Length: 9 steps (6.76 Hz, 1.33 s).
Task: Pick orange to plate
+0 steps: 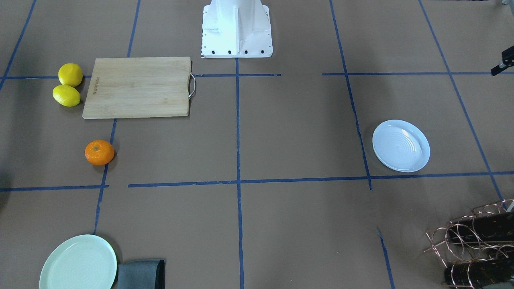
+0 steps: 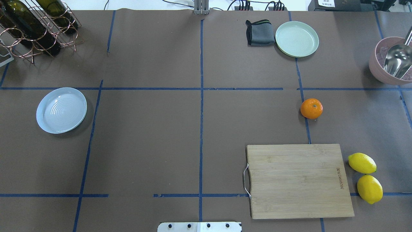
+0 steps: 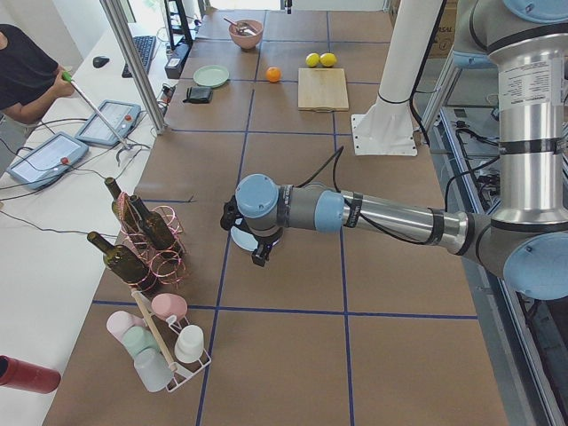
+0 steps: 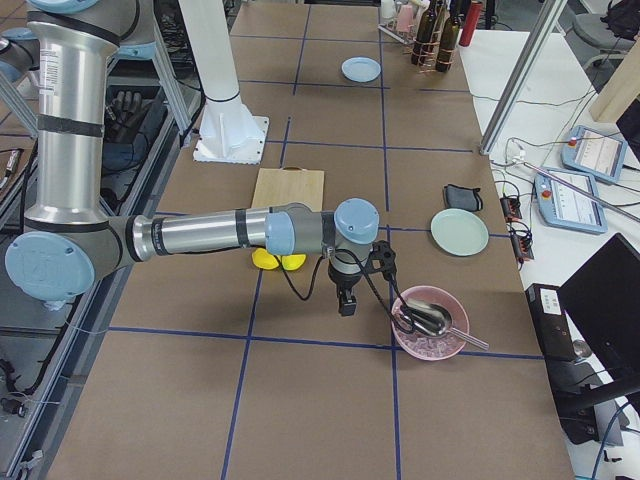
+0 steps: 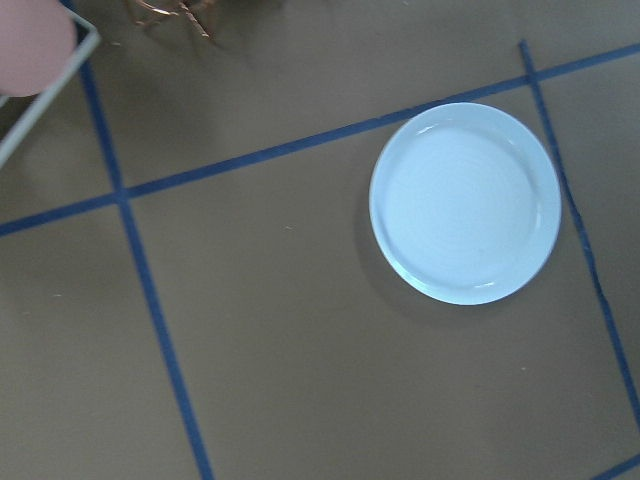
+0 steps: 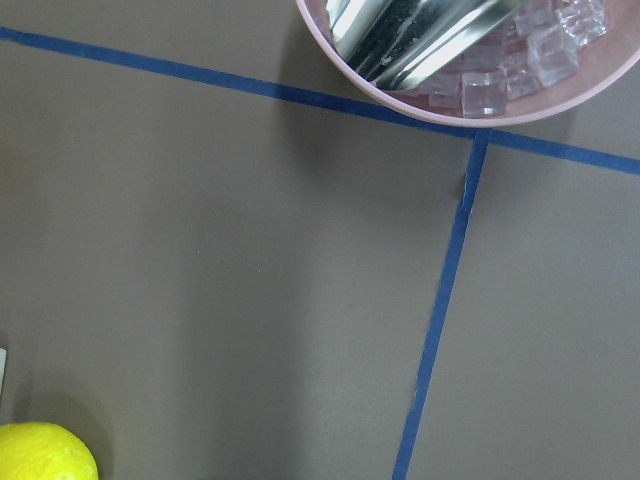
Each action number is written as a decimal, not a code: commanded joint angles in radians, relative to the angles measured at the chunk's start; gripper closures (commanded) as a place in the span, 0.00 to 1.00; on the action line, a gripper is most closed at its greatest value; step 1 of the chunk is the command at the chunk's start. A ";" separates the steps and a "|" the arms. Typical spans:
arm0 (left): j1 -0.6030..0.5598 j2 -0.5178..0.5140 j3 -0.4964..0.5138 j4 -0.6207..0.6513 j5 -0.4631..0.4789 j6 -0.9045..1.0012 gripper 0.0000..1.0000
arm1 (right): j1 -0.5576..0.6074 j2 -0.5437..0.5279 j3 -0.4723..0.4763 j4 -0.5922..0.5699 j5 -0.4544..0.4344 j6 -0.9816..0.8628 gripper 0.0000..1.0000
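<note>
The orange (image 2: pixel 311 108) lies on the brown table just beyond the cutting board, on the right side of the overhead view, also seen as the orange (image 1: pixel 99 152). The pale bluish-white plate (image 2: pixel 61 110) sits empty far to the left and shows in the left wrist view as the plate (image 5: pixel 465 203). My left gripper (image 3: pixel 260 256) hangs off to the side of that plate. My right gripper (image 4: pixel 346 303) hovers between the lemons and a pink bowl, well away from the orange. Both grippers show only in the side views, and they are open.
A bamboo cutting board (image 2: pixel 297 180) has two lemons (image 2: pixel 362 163) beside it. A mint-green plate (image 2: pixel 296 39) and a grey cloth (image 2: pixel 260 32) lie at the far edge. A pink bowl (image 2: pixel 391 61) with a metal scoop is far right, a wine-bottle rack (image 2: pixel 32 25) far left.
</note>
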 commanded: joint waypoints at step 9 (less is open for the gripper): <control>0.443 -0.153 0.356 -0.662 0.372 -0.947 0.11 | -0.002 0.002 -0.018 0.002 0.006 0.002 0.00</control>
